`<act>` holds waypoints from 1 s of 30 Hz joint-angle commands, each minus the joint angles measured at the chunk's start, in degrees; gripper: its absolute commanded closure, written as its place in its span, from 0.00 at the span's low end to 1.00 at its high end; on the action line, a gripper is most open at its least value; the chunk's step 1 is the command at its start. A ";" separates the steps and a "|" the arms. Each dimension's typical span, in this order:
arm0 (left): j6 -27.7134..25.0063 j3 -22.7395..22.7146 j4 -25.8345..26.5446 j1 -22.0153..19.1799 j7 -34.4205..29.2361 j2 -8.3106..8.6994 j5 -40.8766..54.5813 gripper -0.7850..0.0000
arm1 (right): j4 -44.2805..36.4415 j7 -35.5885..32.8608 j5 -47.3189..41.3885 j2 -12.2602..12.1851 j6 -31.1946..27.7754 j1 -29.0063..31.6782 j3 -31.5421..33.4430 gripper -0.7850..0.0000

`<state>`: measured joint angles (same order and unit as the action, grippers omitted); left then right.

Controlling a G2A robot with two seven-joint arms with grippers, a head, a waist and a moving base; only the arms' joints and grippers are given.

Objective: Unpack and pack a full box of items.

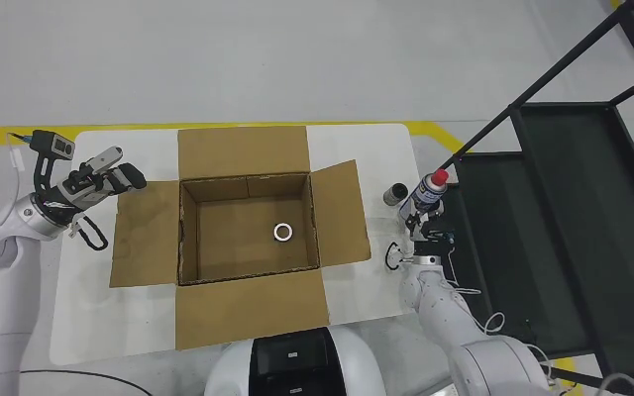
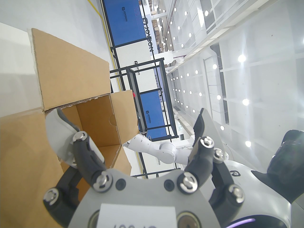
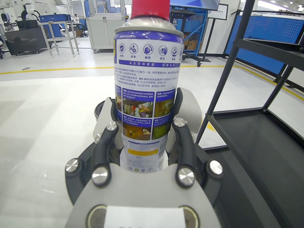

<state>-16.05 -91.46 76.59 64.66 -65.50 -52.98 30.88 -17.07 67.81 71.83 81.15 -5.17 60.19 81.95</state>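
Note:
An open cardboard box (image 1: 248, 163) stands in the middle of the white table with its flaps folded out. One small white ring (image 1: 283, 233) lies on the box floor. My right gripper (image 3: 144, 105) is shut on an upright spray can (image 3: 146, 72) with a red cap, at the table's right edge beside the box (image 1: 428, 188). My left gripper (image 2: 133, 131) is open and holds nothing. It hovers over the box's left flap (image 1: 124, 178), pointing toward the box (image 2: 71, 84).
A small grey cylinder (image 1: 395, 194) stands on the table just left of the spray can, and its rim (image 3: 97, 111) shows behind my right gripper. A black shelf cart (image 1: 540, 218) stands close against the table's right side.

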 commanded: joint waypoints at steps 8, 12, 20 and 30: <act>0.00 0.00 0.00 0.00 0.00 0.00 0.00 0.00 | 1.71 0.41 -0.61 0.20 0.22 -0.41 -0.50 1.00; 0.00 0.00 0.00 0.00 0.00 0.00 0.00 0.00 | 2.26 0.37 -1.04 0.28 0.05 -0.24 -0.67 1.00; 0.00 0.00 0.00 0.00 0.00 0.00 0.00 0.00 | 2.73 0.49 -1.32 0.62 0.19 0.19 -1.41 1.00; 0.00 0.00 0.00 0.00 0.00 0.00 0.00 0.00 | 2.68 0.91 -1.52 0.78 0.73 0.30 -2.08 0.71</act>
<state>-16.05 -91.46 76.59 64.66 -65.50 -52.98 30.88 -14.41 68.86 70.37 81.91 -4.54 60.57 79.91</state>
